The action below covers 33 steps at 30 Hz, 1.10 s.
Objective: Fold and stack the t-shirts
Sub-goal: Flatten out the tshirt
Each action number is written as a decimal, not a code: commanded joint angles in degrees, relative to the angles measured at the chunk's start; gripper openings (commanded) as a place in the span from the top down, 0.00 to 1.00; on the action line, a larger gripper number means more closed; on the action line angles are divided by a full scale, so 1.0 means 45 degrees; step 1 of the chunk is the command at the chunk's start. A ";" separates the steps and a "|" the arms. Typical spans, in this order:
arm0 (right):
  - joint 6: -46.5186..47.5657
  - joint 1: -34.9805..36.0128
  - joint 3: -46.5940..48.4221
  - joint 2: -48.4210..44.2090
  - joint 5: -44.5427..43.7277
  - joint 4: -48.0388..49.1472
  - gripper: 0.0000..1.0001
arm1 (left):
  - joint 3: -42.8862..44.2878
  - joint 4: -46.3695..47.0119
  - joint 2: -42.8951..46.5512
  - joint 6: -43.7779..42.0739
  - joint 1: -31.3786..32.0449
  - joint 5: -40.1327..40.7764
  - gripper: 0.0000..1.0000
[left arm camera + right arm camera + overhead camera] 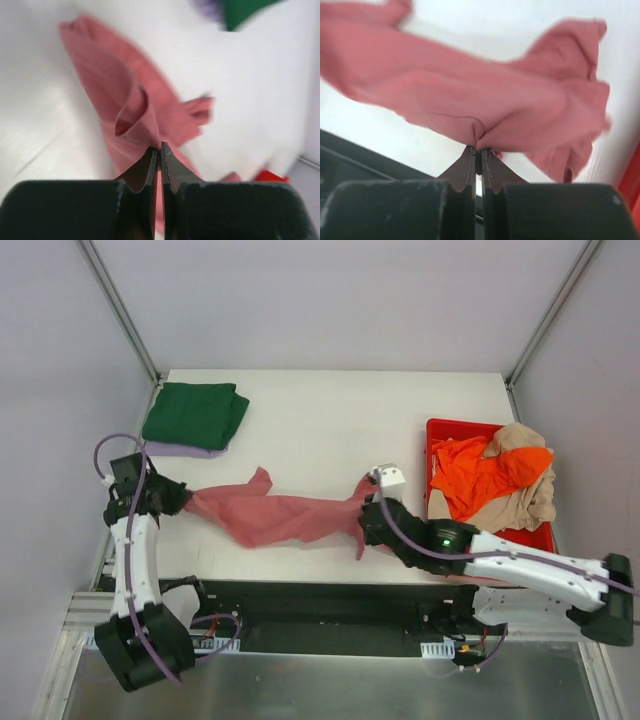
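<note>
A dusty rose-red t-shirt (280, 515) hangs stretched between my two grippers above the near part of the table. My left gripper (183, 500) is shut on its left end; the left wrist view shows the cloth (135, 110) pinched at the tips (160, 146). My right gripper (368, 512) is shut on its right end; the right wrist view shows the bunched cloth (485, 100) pinched at the tips (480, 148). A folded dark green t-shirt (195, 415) lies on a pale lilac one (180, 451) at the far left. Orange (485, 472) and beige (525, 502) t-shirts lie crumpled in the bin.
A red plastic bin (440, 430) stands at the right side of the table. The table's white top (330, 410) runs behind the shirt. A black strip (320, 605) runs along the near edge between the arm bases.
</note>
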State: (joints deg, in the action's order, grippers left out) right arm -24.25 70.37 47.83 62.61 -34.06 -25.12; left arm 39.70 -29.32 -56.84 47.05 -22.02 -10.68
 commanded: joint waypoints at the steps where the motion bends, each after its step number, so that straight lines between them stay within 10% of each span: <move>1: 0.1851 0.0007 0.1321 -0.3222 -0.0087 -0.0960 0.99 | 0.2324 -0.0260 0.2586 0.0189 0.0109 -0.2275 1.00; 9: 0.3122 -0.0032 0.4912 -0.6178 0.2684 -0.1524 1.00 | 0.9157 -0.2856 0.3490 -0.0259 0.0128 -0.2396 1.00; 24: 0.4588 -0.0012 1.1264 -0.4382 0.5050 -0.1547 0.99 | 1.8773 -0.5280 0.1206 -0.1939 0.0128 0.2936 1.00; 33: 0.7628 -0.0012 1.1306 -0.3680 -0.1717 -0.0534 1.00 | 1.7100 -0.5203 -0.0199 -0.1940 0.0128 0.4835 1.00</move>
State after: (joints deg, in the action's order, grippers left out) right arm 0.14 70.39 98.06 43.79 -22.46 -34.50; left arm 121.71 -53.32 -51.35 39.27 -21.67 6.26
